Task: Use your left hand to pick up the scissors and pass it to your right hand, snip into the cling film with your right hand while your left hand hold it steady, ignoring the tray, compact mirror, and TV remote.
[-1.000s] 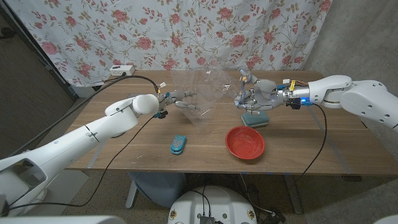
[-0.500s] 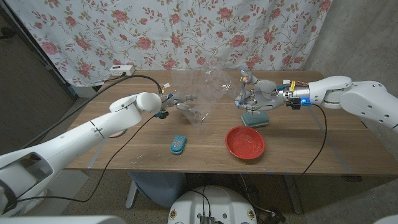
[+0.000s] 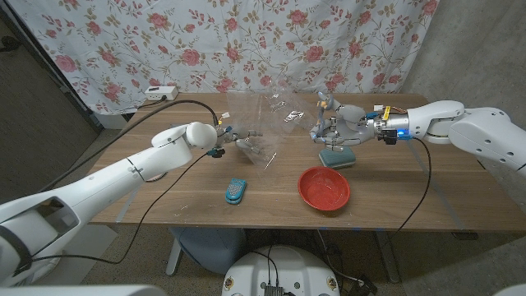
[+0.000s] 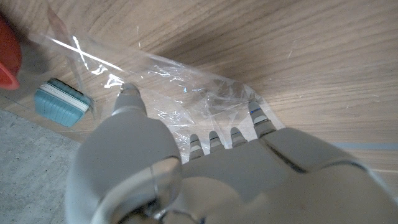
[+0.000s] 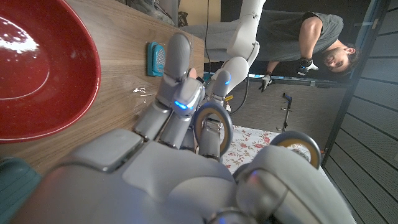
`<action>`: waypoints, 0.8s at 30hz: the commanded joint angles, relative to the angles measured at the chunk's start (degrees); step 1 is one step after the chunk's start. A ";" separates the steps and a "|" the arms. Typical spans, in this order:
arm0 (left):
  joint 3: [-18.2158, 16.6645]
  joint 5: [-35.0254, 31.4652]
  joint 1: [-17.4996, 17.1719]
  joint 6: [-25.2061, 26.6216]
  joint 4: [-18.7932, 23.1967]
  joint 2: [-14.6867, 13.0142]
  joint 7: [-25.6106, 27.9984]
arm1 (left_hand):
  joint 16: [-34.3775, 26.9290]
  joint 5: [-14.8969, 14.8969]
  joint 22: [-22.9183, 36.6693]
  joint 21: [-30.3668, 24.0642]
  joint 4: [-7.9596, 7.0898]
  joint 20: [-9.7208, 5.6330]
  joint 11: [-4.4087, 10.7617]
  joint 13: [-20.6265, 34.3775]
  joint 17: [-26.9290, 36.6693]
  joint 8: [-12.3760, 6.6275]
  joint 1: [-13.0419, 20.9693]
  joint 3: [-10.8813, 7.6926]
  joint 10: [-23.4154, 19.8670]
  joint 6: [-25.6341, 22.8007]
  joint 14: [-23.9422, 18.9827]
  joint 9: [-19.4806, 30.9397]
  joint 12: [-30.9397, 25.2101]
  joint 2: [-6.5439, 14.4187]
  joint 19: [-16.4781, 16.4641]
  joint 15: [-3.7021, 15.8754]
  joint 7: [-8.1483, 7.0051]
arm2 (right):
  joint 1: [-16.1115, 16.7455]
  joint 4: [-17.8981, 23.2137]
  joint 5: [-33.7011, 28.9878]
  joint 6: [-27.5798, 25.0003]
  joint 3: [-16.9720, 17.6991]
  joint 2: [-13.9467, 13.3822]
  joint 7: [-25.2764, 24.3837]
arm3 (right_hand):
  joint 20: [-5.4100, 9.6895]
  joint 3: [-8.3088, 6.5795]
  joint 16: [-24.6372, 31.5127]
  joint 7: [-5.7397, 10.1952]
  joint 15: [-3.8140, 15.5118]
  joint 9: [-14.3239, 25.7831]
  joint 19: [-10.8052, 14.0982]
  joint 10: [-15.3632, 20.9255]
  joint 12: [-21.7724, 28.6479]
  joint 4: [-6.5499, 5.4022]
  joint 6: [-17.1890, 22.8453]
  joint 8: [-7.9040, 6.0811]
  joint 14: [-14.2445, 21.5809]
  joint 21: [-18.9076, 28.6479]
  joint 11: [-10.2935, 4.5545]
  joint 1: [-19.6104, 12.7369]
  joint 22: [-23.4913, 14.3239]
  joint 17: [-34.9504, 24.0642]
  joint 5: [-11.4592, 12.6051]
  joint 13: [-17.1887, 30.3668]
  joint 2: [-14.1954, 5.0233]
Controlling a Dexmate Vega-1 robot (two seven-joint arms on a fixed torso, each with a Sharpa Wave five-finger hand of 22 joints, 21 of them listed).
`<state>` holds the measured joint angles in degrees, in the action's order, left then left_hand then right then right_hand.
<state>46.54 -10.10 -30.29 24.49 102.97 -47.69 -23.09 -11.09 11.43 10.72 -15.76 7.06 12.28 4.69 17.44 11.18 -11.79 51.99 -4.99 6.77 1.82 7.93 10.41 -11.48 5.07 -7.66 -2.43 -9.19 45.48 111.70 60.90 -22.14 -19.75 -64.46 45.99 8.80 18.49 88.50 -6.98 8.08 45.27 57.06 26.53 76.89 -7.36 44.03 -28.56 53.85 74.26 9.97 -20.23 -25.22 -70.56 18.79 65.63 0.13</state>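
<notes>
My left hand (image 3: 233,136) is open at the clear, crinkled cling film (image 3: 261,123) near the table's (image 3: 164,197) far edge; my right hand (image 3: 335,126) grips the grey-handled scissors (image 3: 323,105) above the teal compact mirror (image 3: 337,158).

The cling film (image 3: 261,123) is seen as a clear, crinkled sheet raised off the wooden table near its far middle, with glints along its folds. Its near lower edge is at the open left hand (image 3: 233,136); in the left wrist view the film (image 4: 180,87) is spread loosely above the tabletop beyond the fingers. The scissors (image 3: 323,115) are held upright in the right hand (image 3: 337,129), beside the film; blade state cannot be told.
</notes>
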 commanded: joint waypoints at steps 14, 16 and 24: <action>-1.21 -4.26 -4.64 1.45 1.33 1.01 8.98 | -9.68 -0.68 0.47 -2.65 -0.20 0.23 5.21 7.54 5.57 -6.65 6.49 -12.02 -32.35 -25.53 -21.55 2.08 -18.54 5.89 -12.77 7.29 0.80 | -0.02 0.20 0.43 -0.12 0.12 0.41 -0.24 | 3.06 0.24 -0.21 0.01 3.92 0.18 -0.21 24.65 4.00 -0.25 0.78 0.30 -1.82 0.44 -13.37 -1.03 0.33 0.03 -0.20 0.29 -0.15; -2.08 -4.64 -6.03 0.76 1.59 0.98 12.03 | -10.37 -0.55 0.44 -2.77 -0.36 0.25 6.02 9.39 6.03 -7.55 7.24 -14.27 -36.82 -29.33 -24.63 2.22 -21.85 6.18 -13.81 9.17 1.28 | -0.03 0.27 0.25 0.00 0.09 0.38 -0.20 | 3.07 0.21 -0.20 0.01 3.91 0.17 -0.25 24.63 4.02 -0.25 0.75 0.33 -1.80 0.52 -13.31 -1.08 0.22 0.01 -0.21 0.36 -0.20; -5.80 -8.01 -12.71 -0.86 2.70 2.80 28.57 | -13.08 -0.59 0.41 -3.24 -2.18 0.20 7.48 14.38 9.01 -11.96 9.53 -21.26 -47.22 -43.83 -33.67 3.04 -30.27 6.39 -16.50 13.19 2.77 | -0.50 0.35 0.10 -0.46 -0.53 0.59 0.39 | 3.10 0.08 -0.43 0.09 3.95 0.31 -0.06 24.66 3.99 -0.19 0.94 0.23 -1.81 0.57 -13.41 -1.43 0.43 0.16 -0.25 0.41 -0.49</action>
<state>44.59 -14.19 -36.27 25.35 104.30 -46.49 -13.69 -23.75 10.58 11.45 -19.09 5.36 7.19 12.20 31.22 19.48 -22.64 60.94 -25.17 -38.84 -39.31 -24.03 13.08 -40.74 12.07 -18.29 9.84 -6.66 45.44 111.86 61.31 -22.35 -19.63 -64.12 45.80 8.80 18.48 88.17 -6.87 8.08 45.26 57.06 26.53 76.89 -7.36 44.35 -28.56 53.85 74.60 9.97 -21.03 -24.83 -70.27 18.79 65.72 -0.23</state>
